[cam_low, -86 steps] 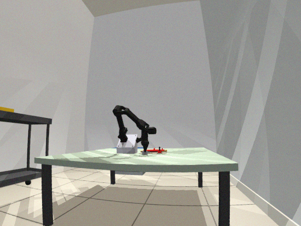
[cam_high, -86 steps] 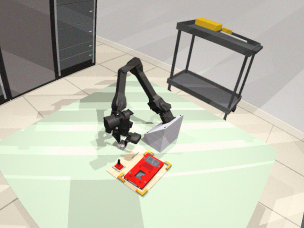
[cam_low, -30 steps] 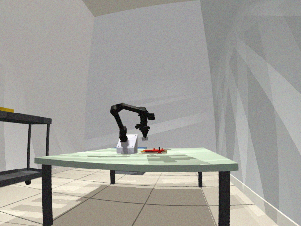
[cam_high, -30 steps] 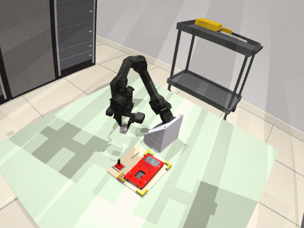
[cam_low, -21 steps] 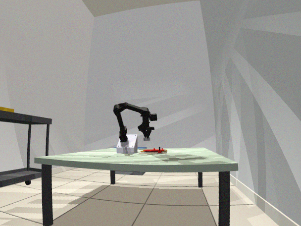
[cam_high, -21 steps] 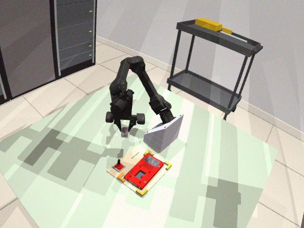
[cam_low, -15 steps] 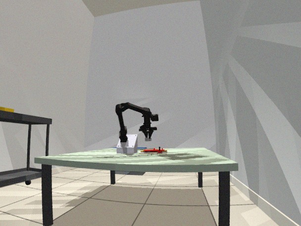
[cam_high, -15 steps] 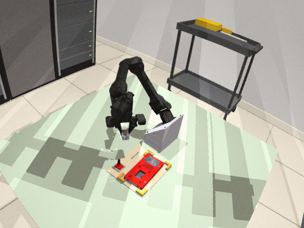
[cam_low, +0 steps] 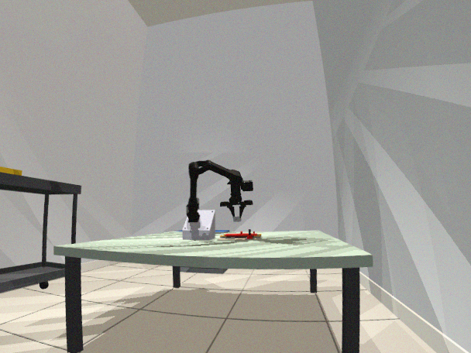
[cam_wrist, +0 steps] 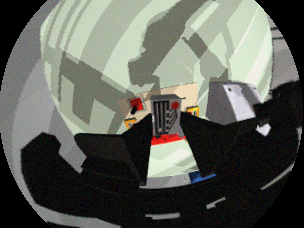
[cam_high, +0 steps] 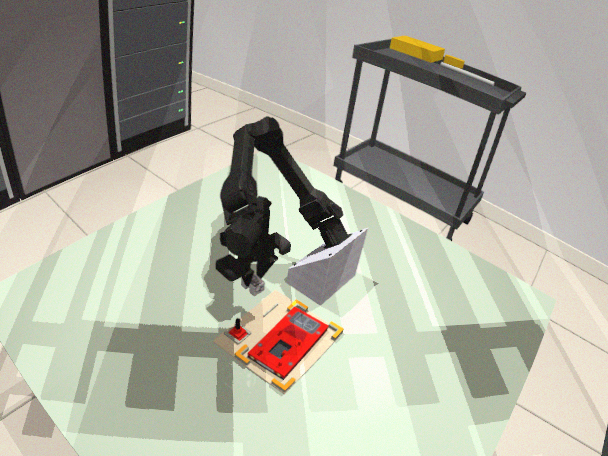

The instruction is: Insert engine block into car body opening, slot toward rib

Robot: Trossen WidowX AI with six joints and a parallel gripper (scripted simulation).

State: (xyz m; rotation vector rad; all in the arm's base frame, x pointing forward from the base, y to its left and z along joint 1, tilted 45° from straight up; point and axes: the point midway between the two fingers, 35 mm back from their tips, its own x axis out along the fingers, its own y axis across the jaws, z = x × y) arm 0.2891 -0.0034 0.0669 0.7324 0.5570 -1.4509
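Note:
My gripper (cam_high: 255,283) (cam_low: 237,217) (cam_wrist: 165,115) is shut on the engine block (cam_high: 257,286) (cam_low: 237,219) (cam_wrist: 165,125), a small grey block. It points down and holds the block in the air, clear of the table. In the wrist view the block's top face shows dark slots and a red round spot. The red car body (cam_high: 270,362) (cam_low: 232,234) (cam_wrist: 168,140) lies flat, with its dark rectangular opening (cam_high: 281,349) uncovered in the top view. The block is not over the opening. In the wrist view the block and fingers hide most of the body. The rib cannot be made out.
A tan board (cam_high: 268,303) bears the body between yellow corner brackets (cam_high: 338,330) (cam_wrist: 193,111). Beside the body stand a red piece with a black upright knob (cam_high: 238,331) (cam_wrist: 135,105) and a thin rod (cam_high: 270,310). A grey sloped box (cam_high: 325,277) (cam_low: 198,234) (cam_wrist: 227,107) stands by the arm's base.

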